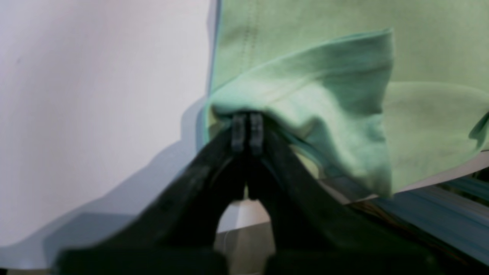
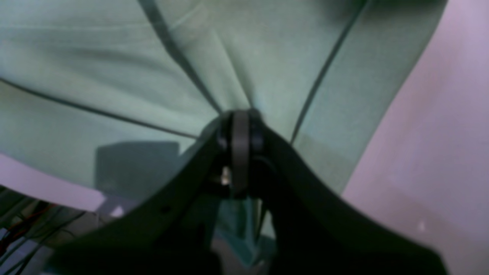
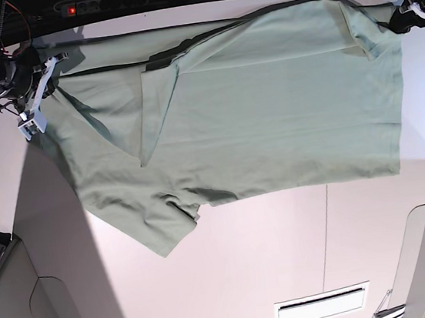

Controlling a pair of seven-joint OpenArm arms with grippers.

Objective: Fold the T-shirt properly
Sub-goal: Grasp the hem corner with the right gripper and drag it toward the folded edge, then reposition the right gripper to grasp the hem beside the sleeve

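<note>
Both arms have the T-shirt (image 3: 269, 113) pinched at the far edge of the white table (image 3: 234, 273), one at each top corner of the cloth. The left gripper (image 1: 247, 131) has its jaws pressed together on a bunched lip of fabric, and the right gripper (image 2: 240, 147) is likewise clamped tight on a gathered fold. The risk I see is in the thin bite each has: if the arms pull apart or lift unevenly, a corner could slip free and the cloth would sag and crumple. The turned-over flap (image 3: 161, 107) near the right arm's side is already creased on a slant, and dragging from here would likely set that skew into the fold. One sleeve (image 3: 155, 224) trails loose toward the near side and could tuck under. The shirt lies spread with its long axis running across the table between the two grippers; I cannot tell which end the neck is at.
</note>
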